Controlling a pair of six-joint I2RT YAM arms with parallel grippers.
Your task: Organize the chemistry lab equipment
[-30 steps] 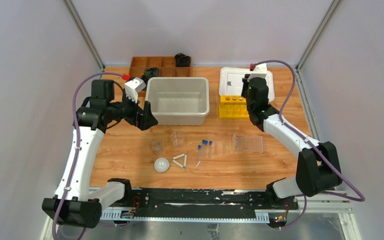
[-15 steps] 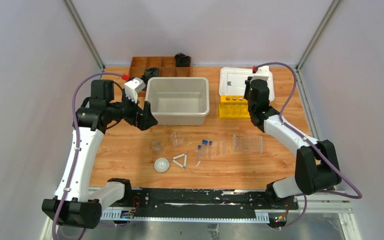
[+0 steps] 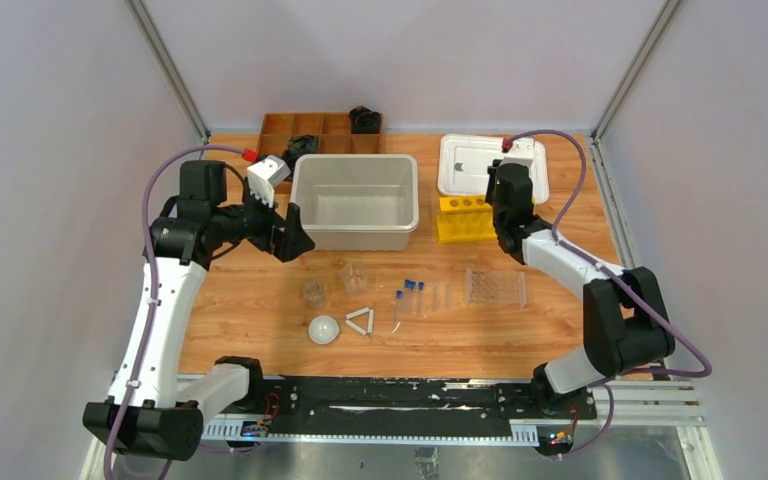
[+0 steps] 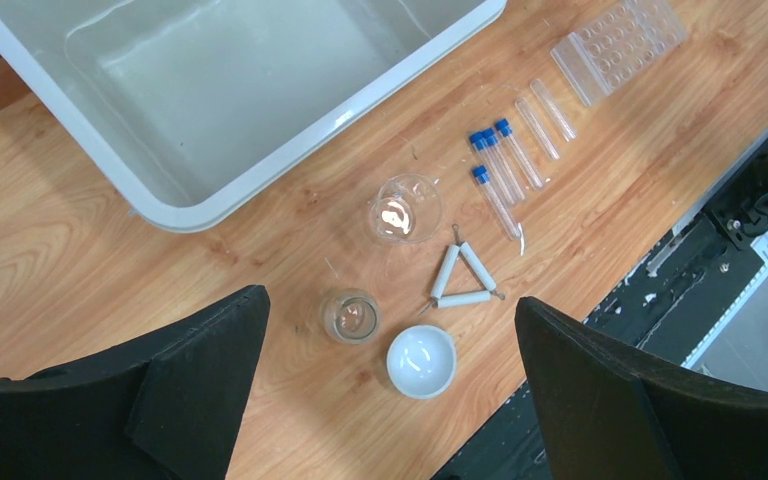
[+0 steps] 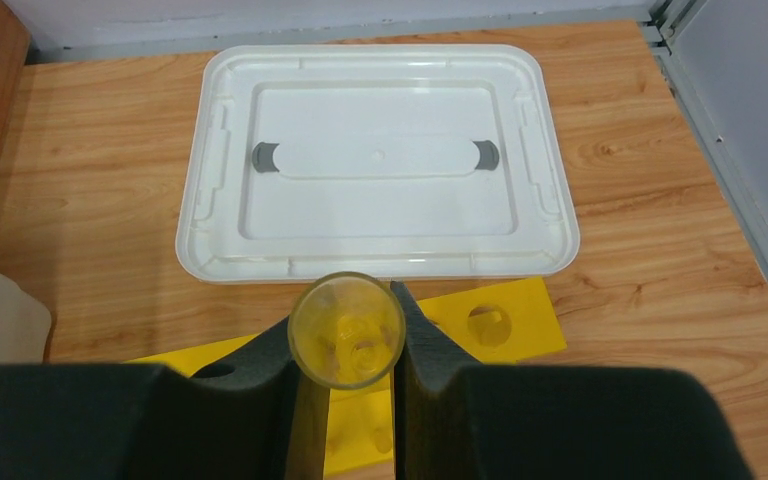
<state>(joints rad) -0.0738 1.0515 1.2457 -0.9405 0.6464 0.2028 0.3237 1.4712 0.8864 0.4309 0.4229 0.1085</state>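
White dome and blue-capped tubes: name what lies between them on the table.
The white triangle lies between the white dome and the blue-capped tubes, seen in the left wrist view.
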